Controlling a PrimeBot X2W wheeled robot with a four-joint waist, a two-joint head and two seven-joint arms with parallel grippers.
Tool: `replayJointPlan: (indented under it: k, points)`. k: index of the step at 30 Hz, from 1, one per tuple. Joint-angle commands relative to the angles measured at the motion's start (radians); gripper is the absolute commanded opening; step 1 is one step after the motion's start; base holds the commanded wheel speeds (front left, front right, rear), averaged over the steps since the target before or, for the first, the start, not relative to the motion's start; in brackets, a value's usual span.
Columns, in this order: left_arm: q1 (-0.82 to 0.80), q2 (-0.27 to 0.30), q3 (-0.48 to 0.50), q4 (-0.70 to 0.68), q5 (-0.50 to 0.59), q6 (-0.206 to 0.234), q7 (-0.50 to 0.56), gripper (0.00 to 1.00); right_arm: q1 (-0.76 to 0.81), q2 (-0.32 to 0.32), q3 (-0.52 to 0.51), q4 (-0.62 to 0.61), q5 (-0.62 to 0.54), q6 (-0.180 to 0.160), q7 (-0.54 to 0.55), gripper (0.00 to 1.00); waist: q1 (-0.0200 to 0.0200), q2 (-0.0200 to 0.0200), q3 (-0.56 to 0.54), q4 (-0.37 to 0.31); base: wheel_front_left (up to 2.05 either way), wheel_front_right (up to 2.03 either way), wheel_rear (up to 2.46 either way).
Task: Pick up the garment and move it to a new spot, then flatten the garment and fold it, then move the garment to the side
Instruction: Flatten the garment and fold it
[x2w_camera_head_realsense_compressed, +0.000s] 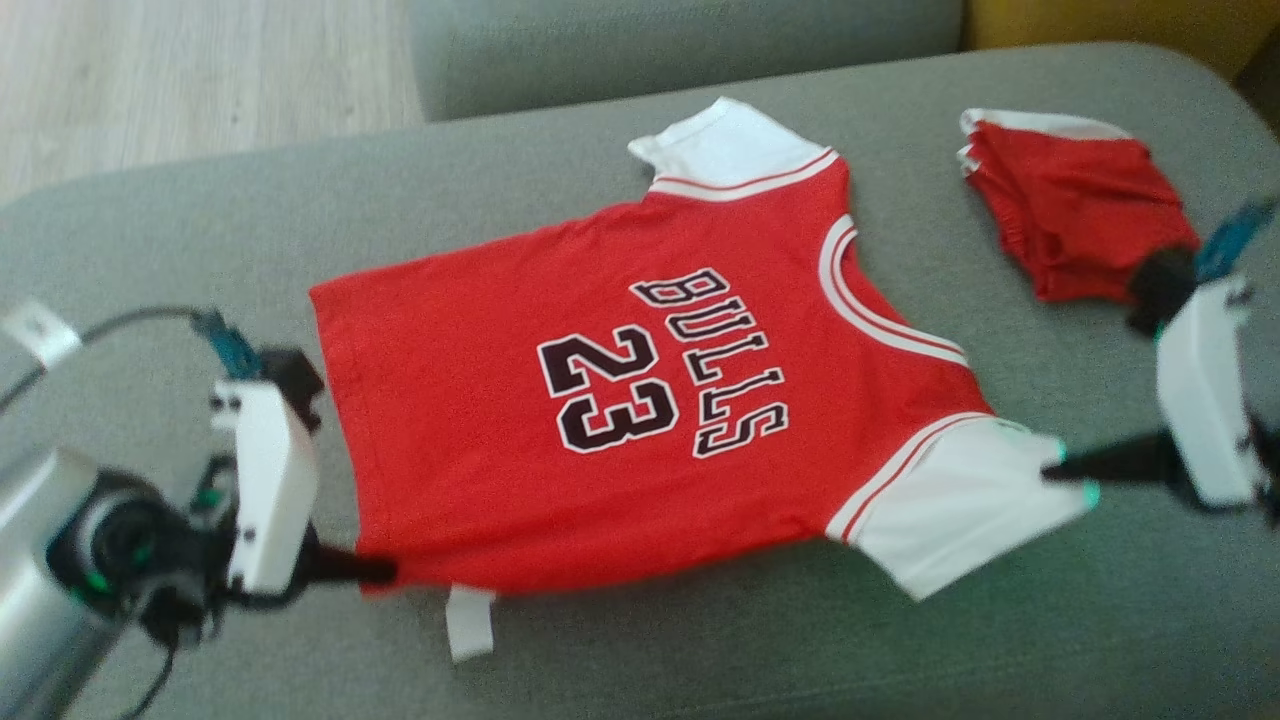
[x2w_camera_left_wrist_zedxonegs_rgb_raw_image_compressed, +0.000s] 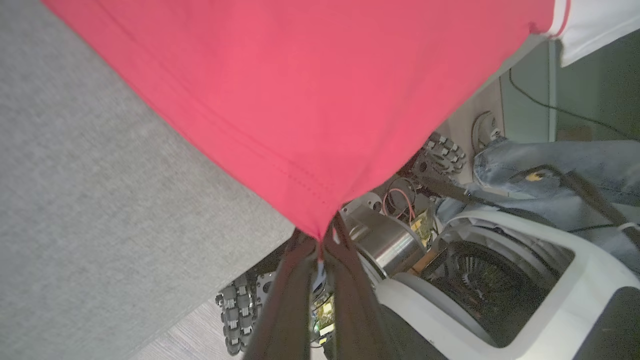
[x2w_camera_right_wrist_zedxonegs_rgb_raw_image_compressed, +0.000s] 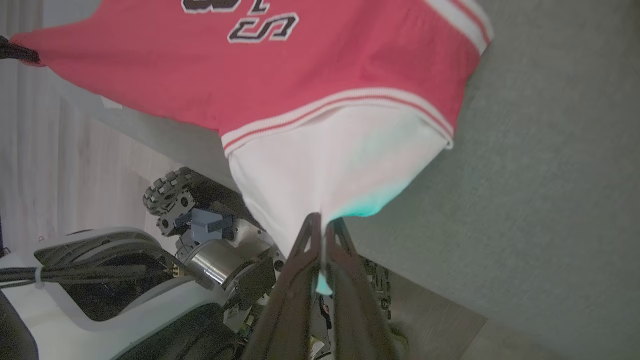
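Note:
The garment (x2w_camera_head_realsense_compressed: 620, 400) is a red jersey with white sleeves and black "BULLS 23" lettering, spread face up over a grey cushion (x2w_camera_head_realsense_compressed: 150, 230). My left gripper (x2w_camera_head_realsense_compressed: 375, 572) is shut on the near corner of its red hem (x2w_camera_left_wrist_zedxonegs_rgb_raw_image_compressed: 315, 220). My right gripper (x2w_camera_head_realsense_compressed: 1068, 476) is shut on the edge of the near white sleeve (x2w_camera_right_wrist_zedxonegs_rgb_raw_image_compressed: 330, 170). The near edge of the garment hangs stretched between the two grippers, lifted off the cushion's front. A white label (x2w_camera_head_realsense_compressed: 470, 622) dangles below the hem.
Red shorts (x2w_camera_head_realsense_compressed: 1080, 215) with a white trim lie folded at the cushion's back right. Beyond the cushion's front edge the wrist views show my own base and wheels (x2w_camera_left_wrist_zedxonegs_rgb_raw_image_compressed: 235, 315) on a wooden floor. A second grey cushion (x2w_camera_head_realsense_compressed: 680, 40) sits behind.

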Motion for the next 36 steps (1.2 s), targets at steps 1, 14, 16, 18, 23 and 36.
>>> replayJointPlan:
  k: [1, 14, 16, 18, 23, 36]
  points:
    - [-0.121, 0.021, 0.073, 0.0, -0.004, 0.015, 0.014, 0.0, -0.067, 0.002, -0.041, 0.024, -0.004, -0.001, 0.024, 0.0, 0.0002, -0.0001, 0.04, 0.023, 0.0, 0.0, 0.0]
    - [-0.299, -0.081, 0.048, 0.165, 0.033, 0.036, 0.064, 0.0, -0.278, 0.233, -0.094, 0.428, -0.088, -0.001, 0.123, 0.0, 0.0002, -0.0001, 0.154, 0.089, 0.0, 0.0, 0.0]
    - [-0.311, -0.086, 0.044, 0.18, 0.038, 0.034, 0.067, 0.0, -0.301, 0.263, -0.101, 0.492, -0.106, -0.001, 0.124, 0.0, 0.0002, -0.0001, 0.158, 0.096, 0.0, 0.0, 0.0]
    - [-0.318, -0.092, 0.042, 0.191, 0.041, 0.033, 0.067, 0.0, -0.319, 0.289, -0.11, 0.551, -0.119, -0.001, 0.125, 0.0, 0.0002, -0.0001, 0.161, 0.101, 0.0, 0.0, 0.0]
    - [-0.325, -0.101, 0.045, 0.203, 0.039, 0.036, 0.063, 0.0, -0.353, 0.34, -0.151, 0.674, -0.129, -0.001, 0.102, 0.0, 0.0002, -0.0001, 0.165, 0.11, 0.0, 0.0, 0.0]
    - [-0.389, -0.151, 0.062, 0.259, 0.055, 0.052, 0.02, 0.24, -0.429, 0.467, -0.201, 0.79, -0.189, -0.001, -0.051, 0.35, 0.0002, -0.0001, 0.22, 0.096, 0.0, 0.0, 0.0]
